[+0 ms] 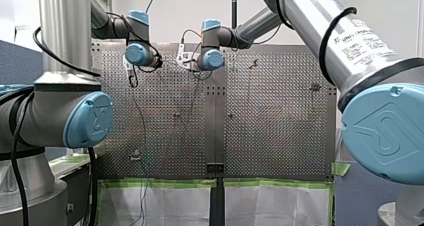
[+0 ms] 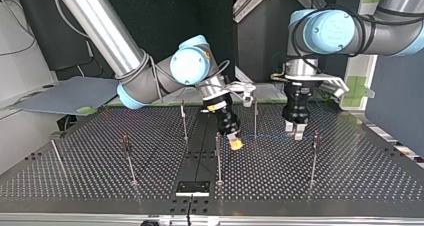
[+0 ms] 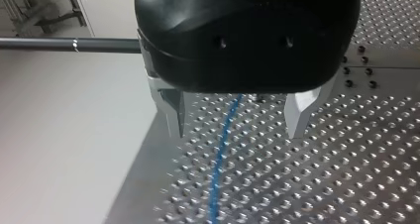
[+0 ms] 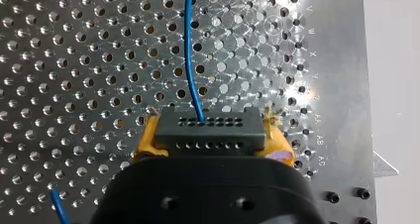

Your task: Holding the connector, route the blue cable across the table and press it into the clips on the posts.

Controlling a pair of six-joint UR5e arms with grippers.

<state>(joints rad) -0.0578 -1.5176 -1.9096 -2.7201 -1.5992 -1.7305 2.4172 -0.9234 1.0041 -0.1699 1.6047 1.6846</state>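
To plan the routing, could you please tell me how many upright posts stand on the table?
6, in the top view. Near row, left to right: first post, second post, third post, fourth post. Far row: left post, right post. Others may be hidden.

2 silver arms [image 1: 320, 21], light-blue joint caps [image 1: 387, 131], blk cables [image 1: 335, 31]; left gripper [image 3: 236, 132] blk, metal fingers [image 3: 299, 112]; right gripper [image 4: 213, 135] yellow pads [image 4: 277, 140].
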